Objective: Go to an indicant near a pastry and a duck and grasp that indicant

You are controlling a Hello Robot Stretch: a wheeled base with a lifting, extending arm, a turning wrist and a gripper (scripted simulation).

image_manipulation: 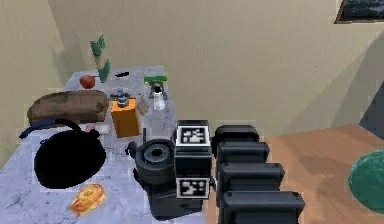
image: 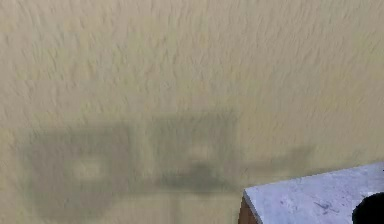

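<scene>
Arm side view places the gripper [image_manipulation: 142, 156] low over the near end of a grey marbled table [image_manipulation: 30, 195], at the far end of the dark arm [image_manipulation: 250, 175] and just left of its two white marker squares [image_manipulation: 192, 135]. Whether its fingers are spread or pressed together cannot be told. Nor can it be told whether they hold anything, since small things lie on the tabletop right at and behind them.

Just beyond the gripper stands an orange box [image_manipulation: 125, 120], with a pale bottle [image_manipulation: 157, 97] farther out. To the box's left sits a large black rounded thing [image_manipulation: 68, 160]. Near the table's edge lies a yellow-orange lump [image_manipulation: 87, 198] that may be the duck or the pastry. A long brown loaf-like thing [image_manipulation: 68, 106] lies farther back, and beyond it are a small red ball [image_manipulation: 88, 80] and a green upright thing [image_manipulation: 98, 46].

Which of these is the indicant is too small to tell; by the task it should be somewhere on this table. Forward view shows the table's corner against a beige wall [image: 150, 60].

The going-to step looks done and the grasp is the step in hand. The next move calls for settling on the right small thing and lining the fingers on it without knocking the crowded neighbours.
</scene>
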